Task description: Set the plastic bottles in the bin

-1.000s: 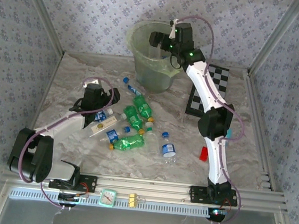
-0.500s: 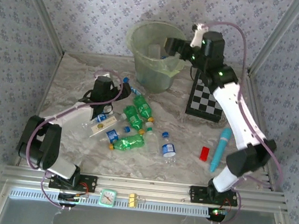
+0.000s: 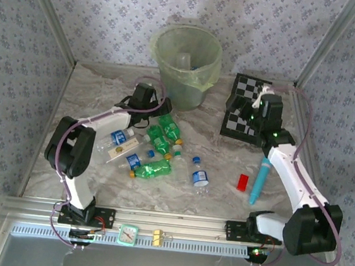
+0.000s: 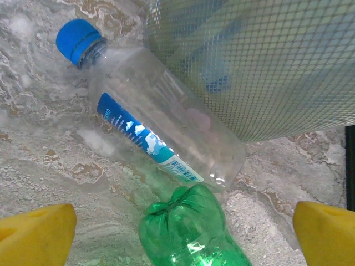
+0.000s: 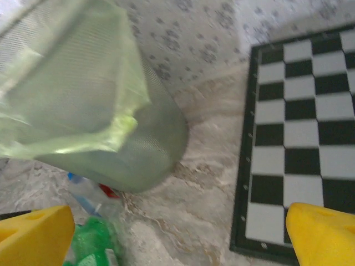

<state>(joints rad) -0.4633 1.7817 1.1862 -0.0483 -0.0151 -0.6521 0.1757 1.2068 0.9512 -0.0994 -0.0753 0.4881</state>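
Observation:
Several plastic bottles lie in a loose heap mid-table: green ones [image 3: 165, 126] and clear blue-capped ones [image 3: 199, 176]. A clear bottle [image 4: 161, 138] with a blue cap lies against the foot of the bin [image 3: 183, 76]. The base of a green bottle [image 4: 188, 233] lies just below it. My left gripper [image 3: 157, 110] hangs open over these two, its yellow fingers [image 4: 33, 235] wide apart and empty. A pale bottle [image 3: 185, 61] rests inside the bin. My right gripper [image 3: 236, 106] stands open and empty over the left edge of the chequered board [image 5: 305, 138], facing the bin [image 5: 94, 111].
A red block [image 3: 243, 182] and a cyan stick [image 3: 260, 180] lie right of the heap, near the right arm. The chequered board [image 3: 246, 112] leans at the back right. Patterned walls close in the table on three sides.
My right arm has swung from above the bin down to the right, over the chequered board. My left gripper has moved up and right, from the heap's left side to the bin's foot.

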